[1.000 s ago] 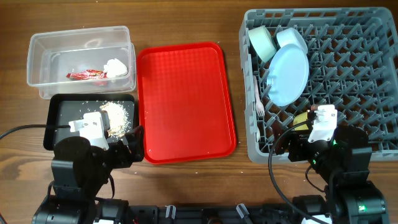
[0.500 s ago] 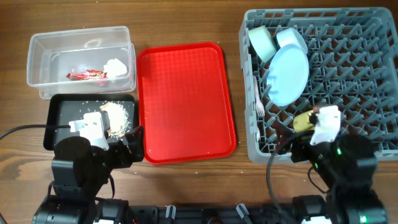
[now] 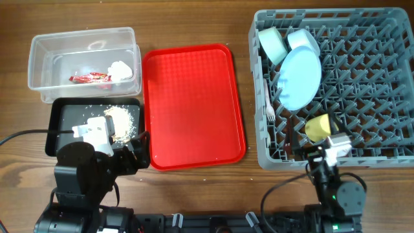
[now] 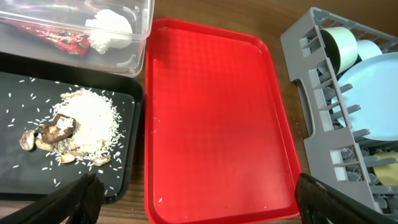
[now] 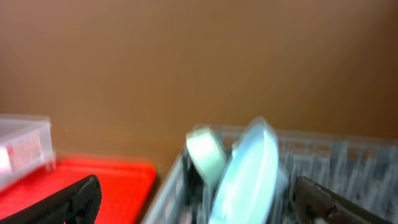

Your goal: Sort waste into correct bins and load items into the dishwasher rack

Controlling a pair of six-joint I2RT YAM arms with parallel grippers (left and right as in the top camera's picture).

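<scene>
The grey dishwasher rack [image 3: 385, 154] holds a light-blue plate [image 3: 299, 79], a mint-green bowl [image 3: 272, 44], a light-blue bowl [image 3: 303, 39], a white fork [image 3: 268, 101] and a yellow cup [image 3: 316, 127] near its front edge. The clear tub [image 3: 45, 48] holds the red wrapper [image 3: 90, 78] and white tissue [image 3: 121, 69]. The black tray [image 3: 62, 114] holds food scraps [image 3: 123, 120]. My left gripper [image 4: 199, 208] is open and empty above the black tray's right side. My right gripper [image 5: 199, 208] is open and empty, at the rack's front edge [image 3: 323, 151], its view blurred. No spoon shows.
The flat red serving tray [image 3: 192, 103] lies between the bins and the rack, with only a few rice grains on it [image 4: 211, 112]. The rack's left wall [image 4: 309, 118] stands right beside it. Bare wood runs along the front.
My right arm has tilted its gripper up over the rack's front, uncovering more of the yellow cup in the rack. Its wrist view now looks level. The left arm has not moved.
</scene>
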